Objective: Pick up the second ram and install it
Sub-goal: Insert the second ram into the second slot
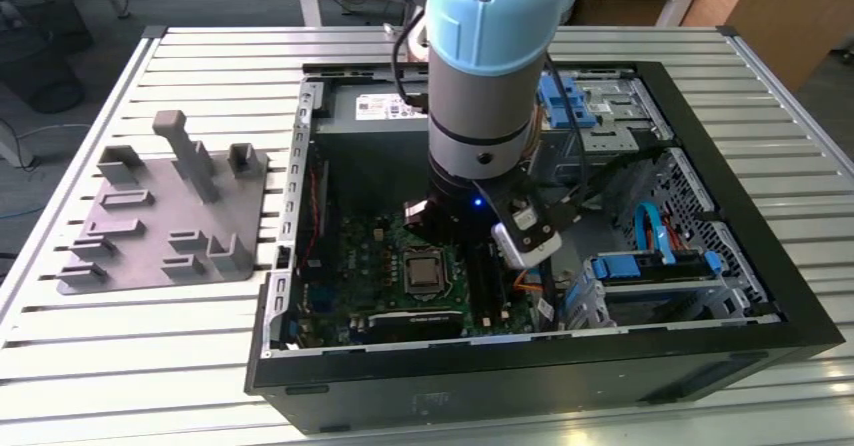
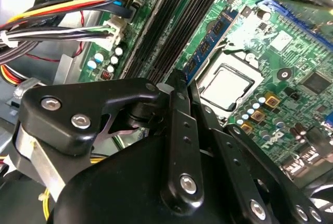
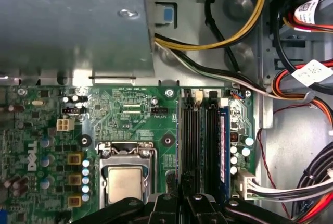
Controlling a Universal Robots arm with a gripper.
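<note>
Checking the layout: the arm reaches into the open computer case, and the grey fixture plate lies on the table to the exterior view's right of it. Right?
No: in the exterior view the grey fixture plate lies to that view's left of the computer case. The arm does reach into the case.

Glossy black end effector [image 2: 177, 104], ribbed metal table [image 1: 200, 346].

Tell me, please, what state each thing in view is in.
Computer case: open, lying on its side.
Hand: lowered into the case, over the memory slots.
Second ram: on edge beside the processor, at the hand's tip; seating unclear.
Other ram: seated in the slot farthest from the processor.
Processor: uncovered, no cooler on it.
Fixture plate: flat on the table.
</note>
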